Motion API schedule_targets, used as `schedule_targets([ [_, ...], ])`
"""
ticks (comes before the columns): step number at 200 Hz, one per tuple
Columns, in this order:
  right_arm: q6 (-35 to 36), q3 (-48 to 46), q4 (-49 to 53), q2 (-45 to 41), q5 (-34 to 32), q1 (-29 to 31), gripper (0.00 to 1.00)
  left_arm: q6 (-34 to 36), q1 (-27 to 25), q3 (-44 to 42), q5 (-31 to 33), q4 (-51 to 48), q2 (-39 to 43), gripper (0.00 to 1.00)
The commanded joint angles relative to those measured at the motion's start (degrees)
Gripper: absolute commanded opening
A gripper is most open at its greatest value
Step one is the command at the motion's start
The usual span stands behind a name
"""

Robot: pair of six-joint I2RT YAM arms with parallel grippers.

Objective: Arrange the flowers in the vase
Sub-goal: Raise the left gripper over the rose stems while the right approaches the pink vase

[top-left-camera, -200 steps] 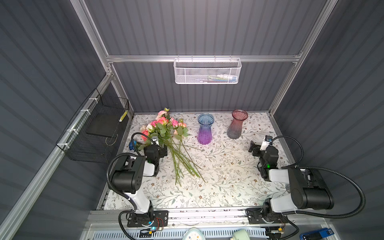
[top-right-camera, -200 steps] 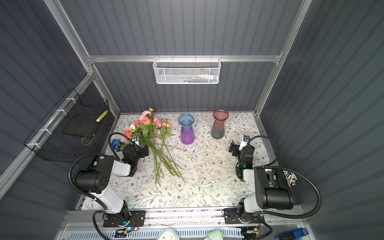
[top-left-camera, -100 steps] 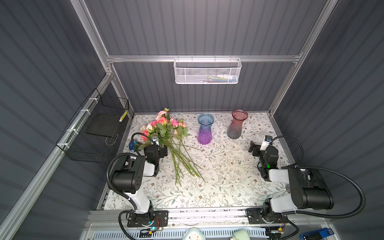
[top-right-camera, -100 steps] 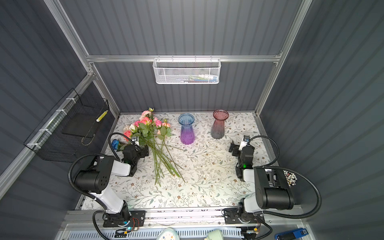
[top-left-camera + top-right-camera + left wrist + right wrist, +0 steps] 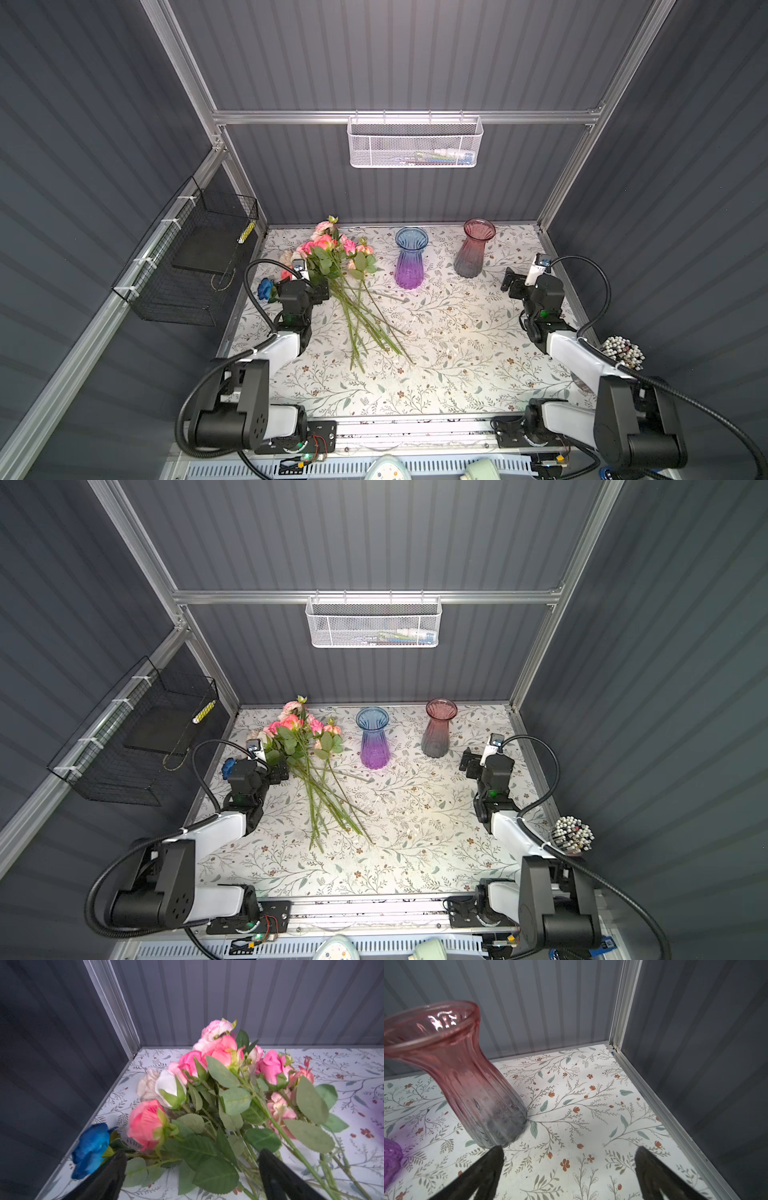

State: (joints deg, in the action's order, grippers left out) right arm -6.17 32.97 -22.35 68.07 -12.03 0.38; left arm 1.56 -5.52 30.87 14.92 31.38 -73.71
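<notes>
The flowers [image 5: 345,270] lie in a loose bunch on the floral-patterned worktop [image 5: 457,353], at its rear left, none of them in a vase. Their heads (pink, coral, cream and white) point toward the back wall, and the green stems fan out toward the front middle. A blue rose [image 5: 264,289] lies apart from the other heads, at the left edge of the worktop; the left wrist view shows it [image 5: 91,1147] just beside one black finger.

The left hand [image 5: 309,286] hovers at the bunch with its jaws spread wide. In the left wrist view the hand [image 5: 193,1152] has leafy stems between its two fingers and grips nothing; whether a finger touches a leaf I cannot tell.

To the right of the flowers a blue-to-purple vase [image 5: 410,257] stands upright, and further right a pink-to-grey vase [image 5: 473,249], both empty. The right hand [image 5: 513,282] hovers near the pink-to-grey vase [image 5: 467,1076], also wide and empty [image 5: 570,1149].

A white mesh basket [image 5: 414,141] hangs on the back wall and a black wire basket [image 5: 195,266] on the left wall.
</notes>
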Motion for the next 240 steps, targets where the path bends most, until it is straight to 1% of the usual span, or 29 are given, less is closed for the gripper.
schedule_targets([
  [1, -8.7, 14.1, 25.9, -2.6, -6.0, 1.1, 0.99, -1.8, 0.3, 8.4, 0.7, -17.6, 6.8, 1.0],
  [9, -9.5, 19.8, 34.8, -2.1, -3.7, 1.0, 0.99, -2.5, 0.2, 11.6, -1.4, -22.6, 8.6, 1.0],
  [17, -10.9, 24.6, 41.3, -1.1, -0.8, 1.0, 0.99, -4.5, 0.2, 14.7, -2.8, -26.8, 10.0, 1.0],
  [24, -15.4, 28.3, 45.7, -0.5, -1.3, 1.0, 0.99, -7.3, 0.2, 17.5, -2.9, -30.6, 10.9, 1.0],
  [33, -21.8, 30.9, 50.5, -0.1, -2.8, 0.7, 0.99, -13.9, 0.2, 21.1, -2.0, -35.4, 11.9, 1.0],
  [41, -26.1, 30.9, 52.0, -0.4, -1.2, 0.2, 0.99, -22.1, 0.2, 24.4, 0.7, -40.8, 12.7, 1.0],
  [47, -25.6, 30.2, 51.0, -0.8, 3.8, -0.8, 0.99, -27.2, 0.3, 26.8, 1.6, -45.9, 13.1, 1.0],
  [52, -25.6, 29.7, 50.3, -1.2, 7.9, -1.8, 0.99, -28.3, 0.3, 28.6, 0.9, -49.8, 13.6, 1.0],
  [57, -26.7, 29.0, 49.7, -1.6, 10.0, -2.3, 0.99, -26.9, 0.3, 29.3, -0.7, -51.1, 14.1, 1.0],
  [62, -27.0, 28.2, 48.8, -2.2, 11.8, -2.7, 0.9, -27.6, 0.3, 29.1, -1.9, -51.3, 14.7, 1.0],
  [70, -26.4, 27.8, 47.8, -3.0, 14.2, -2.7, 0.74, -29.4, 0.3, 27.6, -4.0, -50.1, 15.5, 1.0],
  [77, -26.6, 27.6, 47.3, -3.5, 15.5, -2.4, 0.66, -29.3, 0.3, 27.2, -6.5, -49.9, 15.9, 1.0],
  [85, -27.3, 27.7, 47.5, -3.6, 16.0, -2.1, 0.64, -29.4, 0.3, 27.8, -8.9, -51.2, 15.6, 1.0],
  [87, -27.6, 27.7, 47.6, -4.9, 16.1, -2.1, 0.62, -29.6, 0.3, 28.1, -9.2, -51.9, 15.3, 0.99],
  [98, -28.0, 28.0, 47.9, -5.9, 17.1, -1.6, 0.53, -29.9, 0.3, 31.0, -9.3, -57.3, 13.8, 0.98],
  [108, -27.6, 30.2, 49.4, -5.3, 16.4, 0.2, 0.51, -30.1, 0.3, 33.5, -9.0, -62.4, 12.3, 0.97],
  [114, -26.9, 32.1, 51.3, -4.3, 16.3, 1.6, 0.48, -30.0, 0.3, 34.4, -9.5, -64.5, 11.8, 0.96],
  [118, -26.5, 33.8, 52.9, -1.9, 16.3, 2.6, 0.45, -30.0, 0.3, 34.6, -10.1, -65.4, 11.6, 0.95],
  [130, -26.1, 39.2, 57.4, 1.9, 16.7, 5.6, 0.4, -29.9, 0.3, 33.7, -13.5, -65.8, 11.9, 0.86],
  [135, -25.9, 41.1, 58.4, 3.1, 17.5, 6.7, 0.39, -29.5, 0.3, 33.2, -14.9, -65.9, 12.1, 0.84],
  [147, -25.5, 45.2, 60.8, 6.3, 18.9, 9.2, 0.38, -29.3, 0.3, 32.6, -16.1, -67.0, 12.5, 0.83],
  [161, -24.0, 50.3, 64.1, 10.2, 17.7, 12.2, 0.39, -29.0, 0.3, 31.3, -18.1, -67.2, 13.2, 0.83],
  [174, -23.0, 55.6, 67.9, 14.0, 16.7, 13.4, 0.38, -28.7, 0.3, 30.3, -19.4, -67.5, 13.6, 0.83],
  [185, -22.2, 58.9, 69.4, 16.2, 15.9, 13.5, 0.42, -27.8, 0.3, 29.8, -20.6, -67.7, 13.7, 0.84],
  [204, -20.2, 64.7, 72.7, 20.6, 10.5, 13.1, 0.45, -27.9, 0.3, 29.0, -20.8, -67.6, 13.4, 0.85],
  [217, -18.4, 69.5, 75.2, 24.5, 7.8, 12.4, 0.48, -28.0, 0.3, 28.0, -24.1, -65.8, 13.0, 0.85],
  [227, -17.2, 72.9, 76.8, 27.4, 7.2, 11.3, 0.5, -27.7, 0.3, 28.2, -25.7, -65.7, 12.4, 0.85],
  [240, -16.1, 76.0, 77.7, 31.1, 7.0, 9.4, 0.52, -27.7, 0.3, 28.5, -26.3, -65.6, 11.5, 0.85],
])
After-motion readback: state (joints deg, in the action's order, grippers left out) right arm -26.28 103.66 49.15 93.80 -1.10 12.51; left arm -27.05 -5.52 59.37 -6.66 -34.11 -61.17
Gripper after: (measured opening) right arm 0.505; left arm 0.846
